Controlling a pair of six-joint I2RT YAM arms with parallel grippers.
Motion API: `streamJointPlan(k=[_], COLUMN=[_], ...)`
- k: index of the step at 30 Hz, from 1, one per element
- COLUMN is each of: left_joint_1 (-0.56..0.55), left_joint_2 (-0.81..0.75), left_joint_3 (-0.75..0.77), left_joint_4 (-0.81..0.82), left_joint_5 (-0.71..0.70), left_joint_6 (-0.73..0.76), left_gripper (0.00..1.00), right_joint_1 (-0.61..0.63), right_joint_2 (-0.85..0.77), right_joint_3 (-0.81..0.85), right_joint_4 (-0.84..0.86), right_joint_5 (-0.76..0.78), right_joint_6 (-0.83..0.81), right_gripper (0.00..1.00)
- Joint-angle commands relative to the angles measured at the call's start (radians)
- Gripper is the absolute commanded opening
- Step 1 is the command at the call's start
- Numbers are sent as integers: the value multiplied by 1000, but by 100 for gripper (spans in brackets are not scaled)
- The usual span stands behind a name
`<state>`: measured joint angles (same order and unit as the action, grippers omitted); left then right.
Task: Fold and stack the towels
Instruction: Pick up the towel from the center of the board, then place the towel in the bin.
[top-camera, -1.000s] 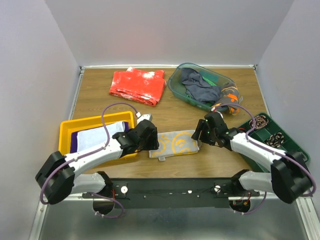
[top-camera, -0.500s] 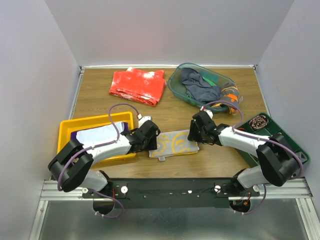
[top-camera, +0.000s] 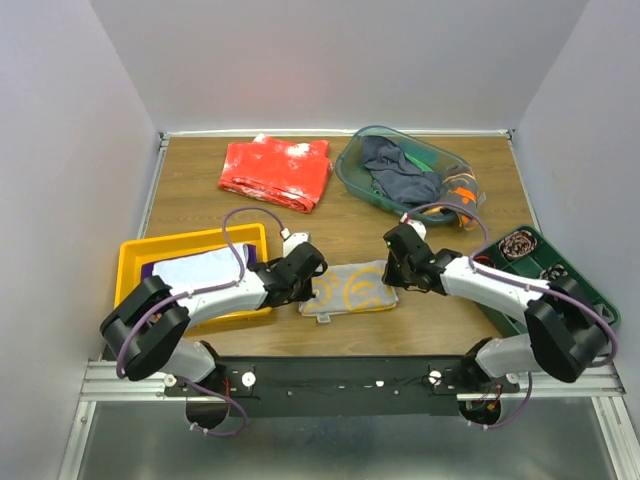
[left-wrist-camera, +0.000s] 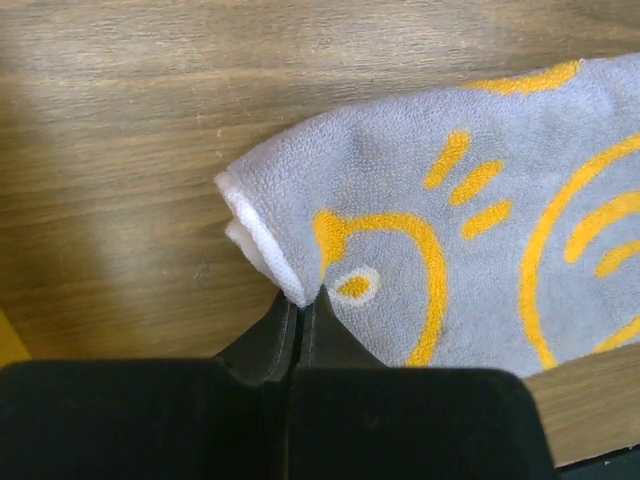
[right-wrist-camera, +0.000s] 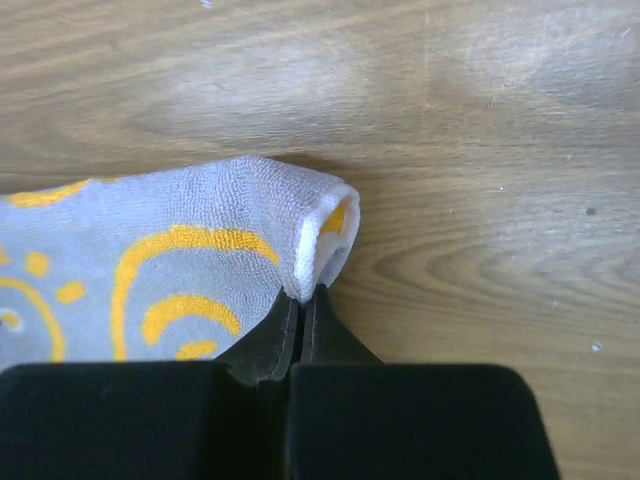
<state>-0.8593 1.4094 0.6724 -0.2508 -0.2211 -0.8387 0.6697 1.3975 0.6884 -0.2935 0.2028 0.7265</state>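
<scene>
A grey-and-yellow towel (top-camera: 352, 290) with circle pattern lies folded on the wooden table between both arms. My left gripper (top-camera: 312, 283) is shut on its left edge; in the left wrist view (left-wrist-camera: 300, 298) the white hem is pinched between the fingertips. My right gripper (top-camera: 390, 272) is shut on the towel's right edge, its fold (right-wrist-camera: 325, 235) bulging above the closed tips (right-wrist-camera: 301, 295). More towels, dark navy, green and orange-marked, fill a clear green bin (top-camera: 352, 172) at the back right. Folded purple and white towels (top-camera: 195, 270) lie in the yellow tray (top-camera: 135, 255).
A red white-speckled cloth (top-camera: 277, 172) lies at the back left. A dark green tray (top-camera: 590, 290) with coiled items sits at the right edge. White walls enclose the table on three sides.
Both arms moved in to the ends of the grey-and-yellow towel. Both grippers went from open to shut on its left and right edges.
</scene>
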Motion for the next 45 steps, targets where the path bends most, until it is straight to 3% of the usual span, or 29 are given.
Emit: streamJointPlan(k=[1,11,18,24,31,36,45], left_joint_1=[-10,17,258,523,692,789,884], left_joint_2=[-108,-297,-444,-492,-443,-449,-389], left_joint_3=[93,322,343,358,368,352,322], left_joint_4=[-188,-534,-689,-726,-736,-720,-676], left_joint_5=[-133,-330,-353,-406,-550,-543,-483], left_joint_6=[15,82,139,260,368,418,457], left_gripper=[0,0,0,0,0,0,0], right_joint_1=[7,79,218,330,435,482,485], right_joint_2=[-110,-49,165,391,635,771,845], right_joint_3=[109,368,632,868,1115,1292,1292], right_joint_4=[-108,-127,-102,-61,-68,-119,-114], right_joint_5=[3,-86,-83,-71,-66,-88,-14], right_joint_6=[-1,10,25,47,54,50,11], right_gripper=[1,1,1,1,1,1,1])
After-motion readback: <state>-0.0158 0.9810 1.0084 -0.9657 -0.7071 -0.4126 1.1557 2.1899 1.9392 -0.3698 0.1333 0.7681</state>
